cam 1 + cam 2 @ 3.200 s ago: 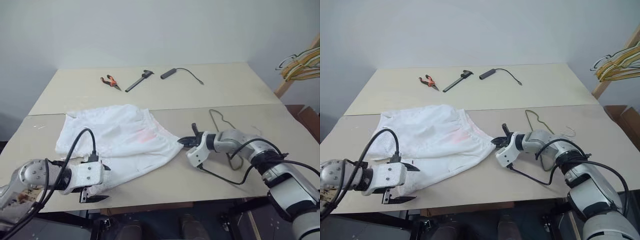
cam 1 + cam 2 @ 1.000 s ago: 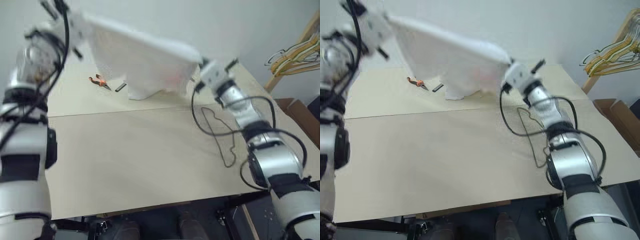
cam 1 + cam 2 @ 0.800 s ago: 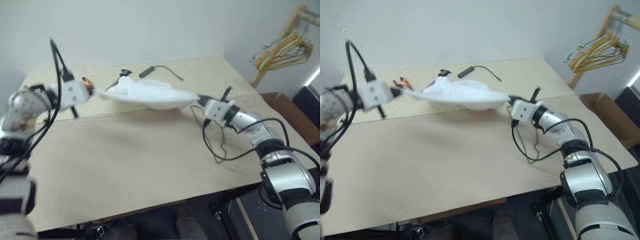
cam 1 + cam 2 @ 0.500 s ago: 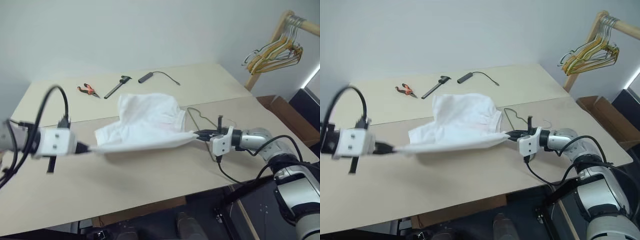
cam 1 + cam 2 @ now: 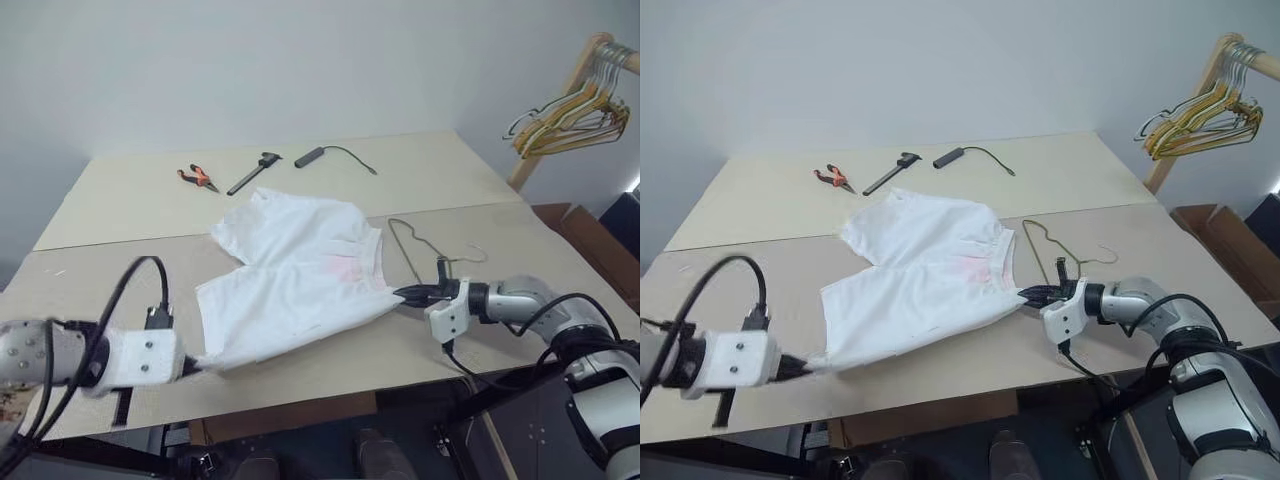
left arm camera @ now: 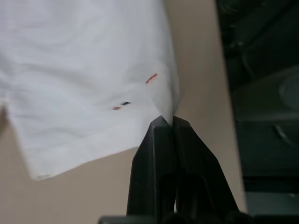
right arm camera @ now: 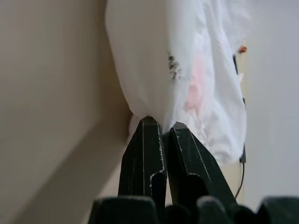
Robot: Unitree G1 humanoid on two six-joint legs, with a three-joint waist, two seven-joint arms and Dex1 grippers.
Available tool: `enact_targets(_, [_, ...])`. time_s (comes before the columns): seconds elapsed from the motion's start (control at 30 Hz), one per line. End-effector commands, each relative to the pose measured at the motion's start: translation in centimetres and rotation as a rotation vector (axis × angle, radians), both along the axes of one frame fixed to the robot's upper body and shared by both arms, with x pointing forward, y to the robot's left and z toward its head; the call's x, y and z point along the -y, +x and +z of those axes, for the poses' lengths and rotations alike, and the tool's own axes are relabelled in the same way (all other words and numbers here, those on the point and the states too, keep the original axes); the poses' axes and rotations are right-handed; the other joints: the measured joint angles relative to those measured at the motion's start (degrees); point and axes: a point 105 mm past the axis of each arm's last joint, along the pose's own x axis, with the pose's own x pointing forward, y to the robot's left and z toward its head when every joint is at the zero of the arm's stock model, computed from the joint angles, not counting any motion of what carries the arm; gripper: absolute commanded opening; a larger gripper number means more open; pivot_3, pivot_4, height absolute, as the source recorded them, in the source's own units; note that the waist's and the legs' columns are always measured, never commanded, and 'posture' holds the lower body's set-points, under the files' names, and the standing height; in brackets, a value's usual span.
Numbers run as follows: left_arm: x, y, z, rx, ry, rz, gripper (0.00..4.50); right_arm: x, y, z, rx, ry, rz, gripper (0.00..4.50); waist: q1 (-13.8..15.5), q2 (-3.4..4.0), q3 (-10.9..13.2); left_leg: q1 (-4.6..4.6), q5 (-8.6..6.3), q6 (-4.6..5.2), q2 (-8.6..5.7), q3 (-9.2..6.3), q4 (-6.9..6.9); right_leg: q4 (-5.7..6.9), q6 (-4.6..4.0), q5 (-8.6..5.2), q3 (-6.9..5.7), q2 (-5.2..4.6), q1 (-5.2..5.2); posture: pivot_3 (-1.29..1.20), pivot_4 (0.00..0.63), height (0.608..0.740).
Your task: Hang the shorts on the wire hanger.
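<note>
I'm laying the shorts (image 5: 300, 270) flat, both grippers (image 5: 192, 362) (image 5: 408, 295) pinching corners (tight). Next: release, fetch the wire hanger (image 5: 420, 250) just beside them.

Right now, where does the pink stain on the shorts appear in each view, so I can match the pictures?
Left eye view: pink stain right of centre, beside the waistband.
Right eye view: stain near centre, same spot on the shorts.
Left wrist view: I cannot tell; only small red marks show on the cloth.
Right wrist view: stain above the right tool.
Shared landmark: the white shorts.
</note>
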Motion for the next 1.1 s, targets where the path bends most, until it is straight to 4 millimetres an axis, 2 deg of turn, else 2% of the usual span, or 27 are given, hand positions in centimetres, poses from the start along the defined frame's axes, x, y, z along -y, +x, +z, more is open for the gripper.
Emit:
enact_targets(0.03, [0.0,0.1,0.2,-0.027,0.0,-0.041,0.02,-0.4,0.9,3.1,0.037,0.032,0.006,0.0,-0.5,0.0,-0.2,0.02,0.0,0.0,0.07,0.0,0.0,0.0,0.01,0.0,0.04,0.08,0.0,0.0,0.027,0.74])
enact_targets(0.23, [0.2,-2.4,-1.9,-0.138,0.049,-0.125,0.02,-0.2,-0.7,1.1,-0.02,0.003,0.034,0.0,-1.0,-0.09,-0.2,-0.12,-0.14,0.1,0.32,0.01,-0.05,0.01,-0.22,-0.01,-0.08,0.22,-0.17,0.0,0.03,0.74])
enact_targets(0.33, [1.4,-4.9,-2.7,-0.235,0.025,-0.188,0.02,0.3,-1.3,-0.2,-0.029,-0.045,0.039,0.0,-1.1,-0.1,-0.2,-0.13,-0.18,0.11,0.33,0.11,-0.05,0.0,-0.23,-0.02,-0.03,0.2,-0.18,-0.01,0.037,0.74])
enact_targets(0.57, [3.0,-8.2,-3.1,-0.299,-0.012,-0.227,0.02,0.7,-1.7,-1.4,0.008,-0.106,0.05,0.0,-0.9,-0.12,-0.2,0.02,-0.17,0.11,0.47,0.3,-0.05,0.02,-0.15,-0.33,0.06,0.32,-0.12,0.0,0.044,0.74])
enact_targets(0.77, [2.9,-9.2,-3.7,-0.309,-0.006,-0.202,0.02,0.5,-2.4,-2.1,0.012,-0.12,0.087,0.0,-0.8,-0.15,-0.2,0.03,-0.18,0.12,0.54,0.5,-0.05,0.02,-0.27,-0.42,0.28,0.43,-0.1,0.0,0.053,0.74])
enact_targets(0.87, [2.6,-9.0,-4.1,-0.32,-0.004,-0.188,0.02,0.5,-2.7,-2.4,0.011,-0.127,0.096,0.0,-0.8,-0.17,-0.2,0.03,-0.19,0.13,0.55,0.62,-0.06,0.01,-0.28,-0.43,0.42,0.44,-0.1,0.0,0.056,0.74])
enact_targets(0.9, [2.4,-8.7,-4.3,-0.314,0.003,-0.18,0.22,0.5,-2.8,-2.5,0.005,-0.125,0.098,0.0,-0.8,-0.18,-0.2,0.03,-0.19,0.14,0.54,0.69,-0.06,0.02,-0.28,-0.43,0.49,0.44,-0.1,0.0,0.056,0.74])
enact_targets(0.97, [2.2,-8.4,-4.8,-0.311,0.023,-0.184,0.67,0.4,-3.3,-2.6,-0.008,-0.116,0.108,0.64,-0.5,-0.2,-0.2,0.05,-0.2,0.15,0.55,0.78,-0.06,0.02,-0.28,-0.43,0.59,0.48,-0.09,0.0,0.057,0.74])
enact_targets(1.1, [2.2,-8.5,-4.8,-0.307,0.021,-0.195,1.95,1.5,-5.3,-2.8,-0.068,-0.153,0.135,1.96,0.0,-0.33,-0.1,0.09,-0.28,0.3,0.62,0.9,-0.06,-0.01,-0.27,-0.44,0.7,0.55,-0.1,0.0,0.059,0.74])
